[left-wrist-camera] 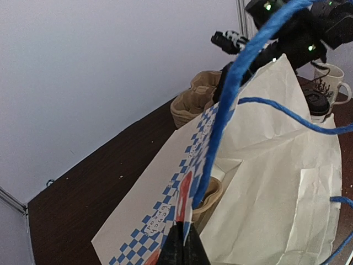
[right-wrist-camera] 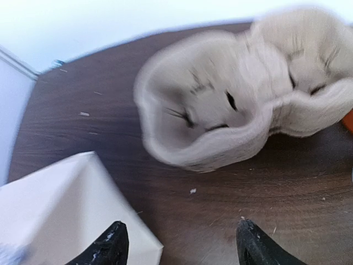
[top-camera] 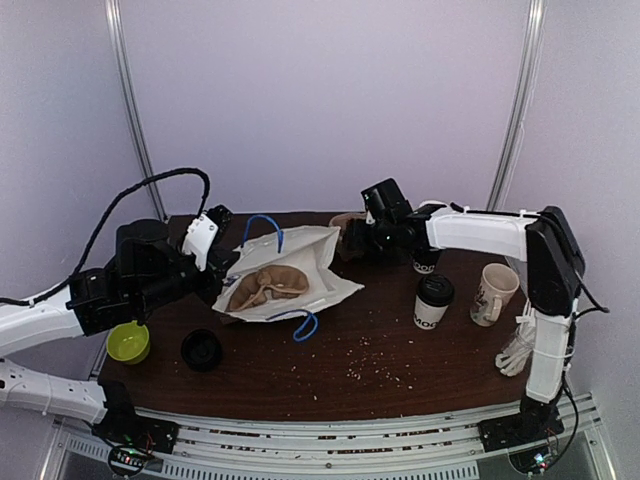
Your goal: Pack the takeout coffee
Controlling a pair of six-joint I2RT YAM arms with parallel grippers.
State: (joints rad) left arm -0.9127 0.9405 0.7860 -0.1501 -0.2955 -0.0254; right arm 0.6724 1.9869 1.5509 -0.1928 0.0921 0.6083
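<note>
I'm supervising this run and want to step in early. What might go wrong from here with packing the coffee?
The left tool pinches only the thin rim of the paper bag, so it might slip or tear. The right tool hangs open over the pulp carrier, right beside the bag's corner, and might snag it. The takeout coffee stands close to the mug; the right arm, reaching for it, might topple either.

The table [top-camera: 400, 360] is dark wood, smooth and a bit dull. The bag [top-camera: 320, 252] is white paper, matt and creased, with blue string handles [left-wrist-camera: 231, 94]. The cup holder [right-wrist-camera: 220, 116] is rough, dull cardboard. The coffee cup [top-camera: 432, 310] is smooth paper with a black plastic lid [top-camera: 435, 288]. The mug [top-camera: 495, 293] looks smooth and shiny.
</note>
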